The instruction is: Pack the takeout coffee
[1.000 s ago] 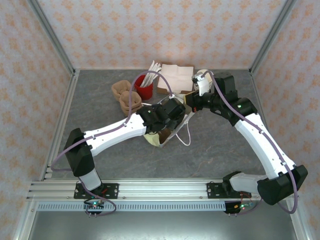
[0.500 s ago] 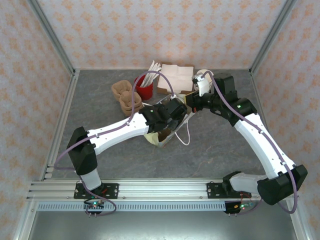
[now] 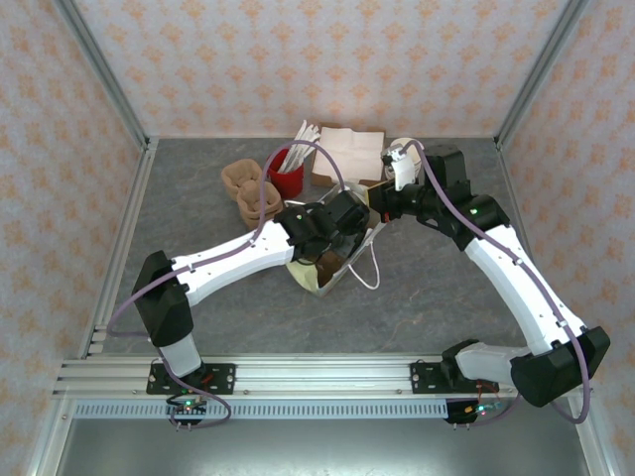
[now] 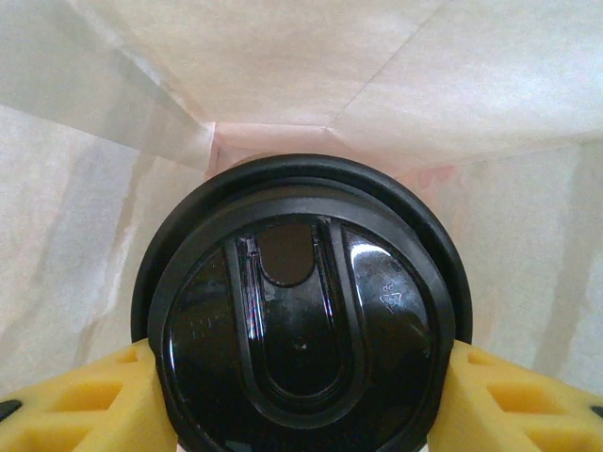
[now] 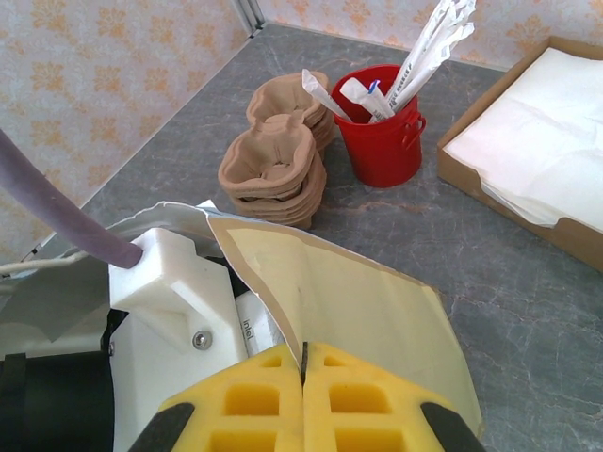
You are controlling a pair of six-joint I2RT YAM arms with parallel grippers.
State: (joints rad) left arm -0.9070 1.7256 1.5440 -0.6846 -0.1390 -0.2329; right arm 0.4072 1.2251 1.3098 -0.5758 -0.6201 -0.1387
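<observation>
Black-lidded takeout coffee point(image 4: 301, 311) within left claw point(image 4: 301, 400)

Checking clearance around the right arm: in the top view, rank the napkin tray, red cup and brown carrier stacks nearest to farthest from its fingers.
1. Napkin tray, just beyond the right fingers.
2. Red cup, further left.
3. Carrier stacks, farthest left.

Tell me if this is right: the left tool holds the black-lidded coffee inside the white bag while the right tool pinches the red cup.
Not quite. The right wrist view shows the right tool shut on the edge of the white bag, not the red cup, which stands apart. The left tool does hold the black-lidded coffee inside the bag.
</observation>
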